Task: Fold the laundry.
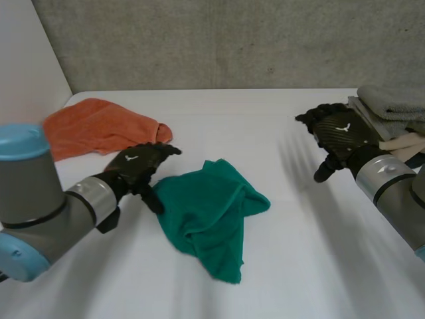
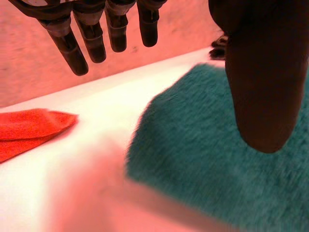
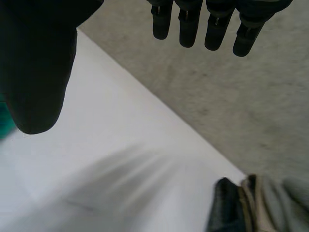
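Folded grey-and-beige cloth stack (image 1: pixel 390 107) sits at two o'clock. The crumpled teal terry towel (image 1: pixel 209 212) at centre and the orange terry towel (image 1: pixel 93 126) at ten o'clock await folding. Left hand (image 1: pixel 137 165) and right hand (image 1: pixel 340 136) hang released, empty.

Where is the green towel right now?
In the head view, the crumpled green towel lies in the middle of the white table, right beside the left hand. The orange towel lies behind that hand.
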Controlling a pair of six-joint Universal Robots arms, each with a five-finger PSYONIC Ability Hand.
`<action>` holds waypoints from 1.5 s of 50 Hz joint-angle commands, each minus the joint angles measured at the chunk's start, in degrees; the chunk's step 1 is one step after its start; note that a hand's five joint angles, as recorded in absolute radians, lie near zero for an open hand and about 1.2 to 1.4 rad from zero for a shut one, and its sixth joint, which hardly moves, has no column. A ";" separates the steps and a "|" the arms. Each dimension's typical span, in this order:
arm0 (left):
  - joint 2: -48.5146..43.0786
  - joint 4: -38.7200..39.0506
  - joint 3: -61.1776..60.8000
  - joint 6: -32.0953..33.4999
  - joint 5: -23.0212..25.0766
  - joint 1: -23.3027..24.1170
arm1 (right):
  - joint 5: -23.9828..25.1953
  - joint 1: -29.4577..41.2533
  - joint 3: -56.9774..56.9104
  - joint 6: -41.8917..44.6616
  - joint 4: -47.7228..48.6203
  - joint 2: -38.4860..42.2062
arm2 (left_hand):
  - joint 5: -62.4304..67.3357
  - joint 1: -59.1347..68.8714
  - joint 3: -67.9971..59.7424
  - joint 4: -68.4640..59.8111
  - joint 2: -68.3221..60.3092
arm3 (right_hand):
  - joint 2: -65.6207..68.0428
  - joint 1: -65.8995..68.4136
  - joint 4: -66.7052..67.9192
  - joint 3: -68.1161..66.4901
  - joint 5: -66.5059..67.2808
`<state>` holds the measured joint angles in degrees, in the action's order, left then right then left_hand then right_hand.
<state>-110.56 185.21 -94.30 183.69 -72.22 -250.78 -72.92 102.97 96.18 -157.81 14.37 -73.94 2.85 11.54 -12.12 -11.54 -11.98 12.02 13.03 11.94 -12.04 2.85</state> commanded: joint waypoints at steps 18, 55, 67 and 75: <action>8.54 -1.87 -15.92 -7.82 -12.24 5.56 | 0.23 13.21 -16.20 -16.21 -16.13 20.24 | 9.47 10.78 -10.20 -10.78 -10.34 | 2.17 1.17 2.25 -2.16 1.35; 6.06 -2.92 29.27 -10.19 -5.66 0.03 | -11.10 21.92 -21.75 2.95 14.45 -0.06 | 67.15 68.46 -67.88 -68.46 -68.02 | 67.98 66.97 68.06 -67.96 67.15; 4.57 -0.56 1.24 -11.51 -4.24 0.20 | -13.03 25.87 -15.32 6.90 2.60 2.49 | -2.85 -1.54 2.12 1.54 1.98 | 67.98 66.97 68.06 -67.96 67.15; 3.07 -0.47 -8.88 -23.19 -9.34 1.52 | -19.27 26.84 -16.20 8.31 0.31 1.35 | 6.43 7.74 -7.16 -7.74 -7.30 | 67.98 66.97 68.06 -67.96 67.15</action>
<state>-106.85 184.78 -98.59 167.09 -78.77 -250.14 -88.84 129.12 80.65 -149.93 15.96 -71.64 3.36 12.34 -13.39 -13.12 -13.52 67.19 62.61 68.61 -67.98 57.70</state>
